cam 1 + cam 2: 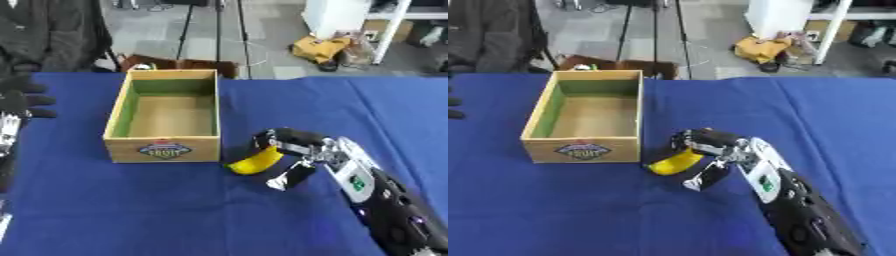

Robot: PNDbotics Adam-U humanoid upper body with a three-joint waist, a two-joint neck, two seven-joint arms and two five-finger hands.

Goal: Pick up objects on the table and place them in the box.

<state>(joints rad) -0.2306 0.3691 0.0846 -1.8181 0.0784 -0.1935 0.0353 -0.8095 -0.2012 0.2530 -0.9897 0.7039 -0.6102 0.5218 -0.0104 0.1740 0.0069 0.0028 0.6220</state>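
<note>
On the blue counter [175,210], with bare cloth all round, the open wooden box [164,115] stands left of centre, and just beside its right front corner the right hand [293,145] holds its open fingers over the yellow banana [255,162].

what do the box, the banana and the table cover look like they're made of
Box: likely wood, tan boards with matte finish and a printed label. Banana: smooth even yellow, possibly plastic; real or toy can't be told. Table cover: blue cloth, matte with soft creases.
</note>
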